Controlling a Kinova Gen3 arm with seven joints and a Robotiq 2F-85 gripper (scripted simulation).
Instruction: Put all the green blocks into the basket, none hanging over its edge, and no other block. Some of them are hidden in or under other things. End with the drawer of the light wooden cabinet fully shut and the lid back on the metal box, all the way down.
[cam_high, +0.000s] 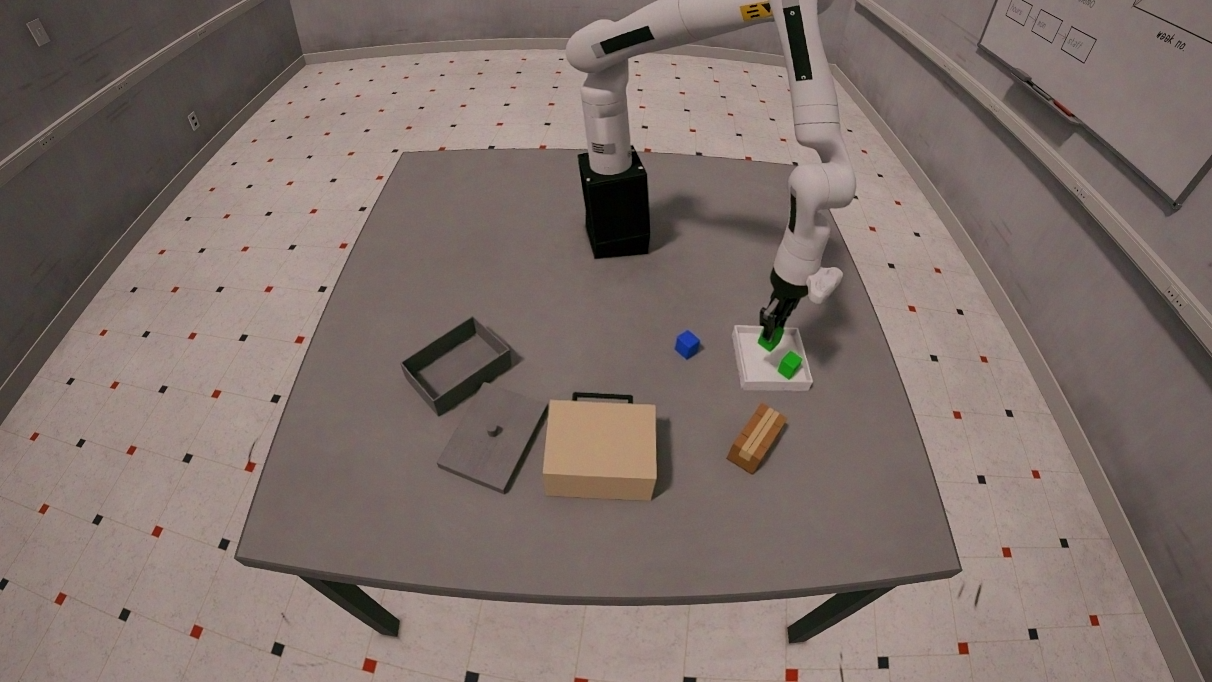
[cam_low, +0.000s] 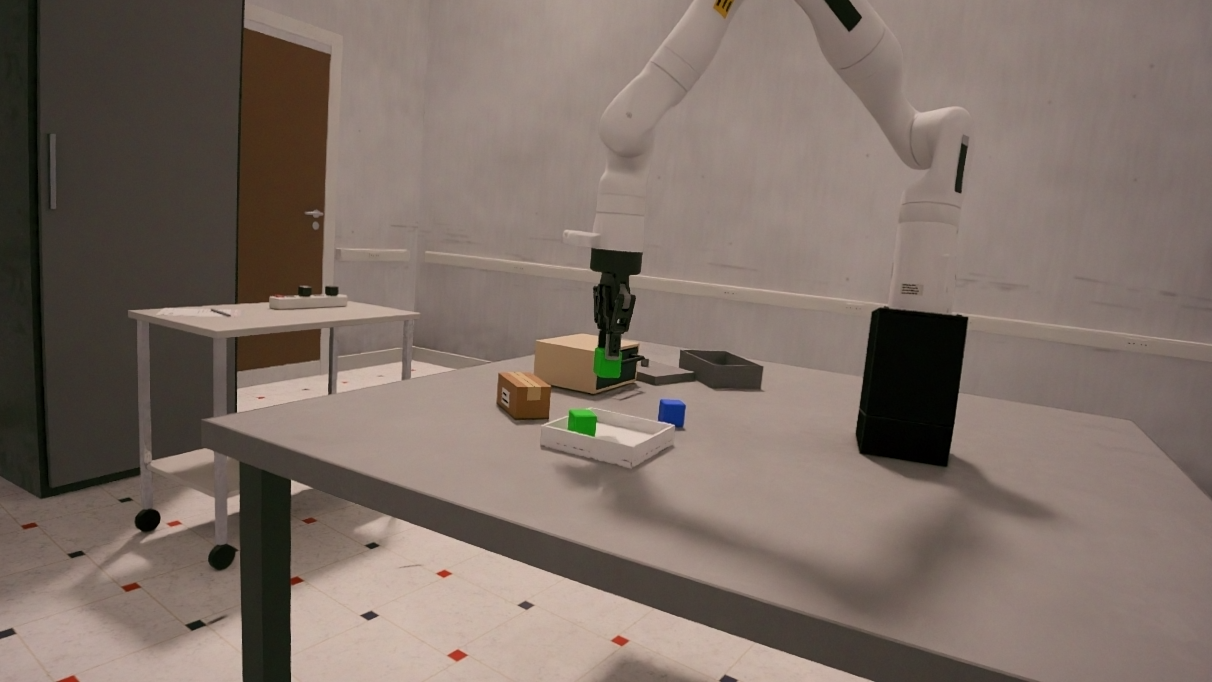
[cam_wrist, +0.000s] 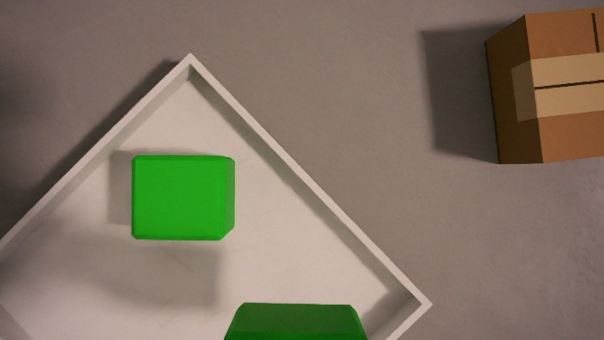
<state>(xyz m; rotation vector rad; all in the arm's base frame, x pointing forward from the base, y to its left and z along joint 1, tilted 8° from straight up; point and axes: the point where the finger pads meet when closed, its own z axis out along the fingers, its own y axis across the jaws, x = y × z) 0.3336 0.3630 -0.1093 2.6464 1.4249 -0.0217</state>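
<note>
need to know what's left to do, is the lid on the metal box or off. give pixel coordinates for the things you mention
Off: the lid (cam_high: 483, 453) (cam_low: 665, 372) lies on the table beside the box (cam_high: 464, 381) (cam_low: 730, 374).

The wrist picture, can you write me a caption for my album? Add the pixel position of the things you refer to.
One green block (cam_wrist: 178, 198) sits in the white basket (cam_wrist: 310, 186), another (cam_wrist: 296, 322) peeking in below.

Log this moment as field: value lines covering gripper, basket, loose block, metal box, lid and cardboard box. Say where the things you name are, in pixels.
gripper: (cam_high: 770, 329) (cam_low: 611, 352) shut on a green block (cam_high: 769, 341) (cam_low: 606, 363) (cam_wrist: 296, 322), above the basket
basket: (cam_high: 737, 360) (cam_low: 584, 446) (cam_wrist: 305, 175) white, second green block (cam_high: 789, 365) (cam_low: 582, 422) (cam_wrist: 181, 198) inside
loose block: blue block (cam_high: 687, 344) (cam_low: 672, 413), on the table outside the basket
metal box: (cam_high: 467, 387) (cam_low: 730, 374) uncovered
lid: (cam_high: 483, 449) (cam_low: 665, 374) on the table, between metal box and cabinet (cam_high: 600, 436) (cam_low: 566, 363)
cardboard box: (cam_high: 756, 438) (cam_low: 523, 396) (cam_wrist: 565, 105) taped, beside the basket, not touching it
</note>
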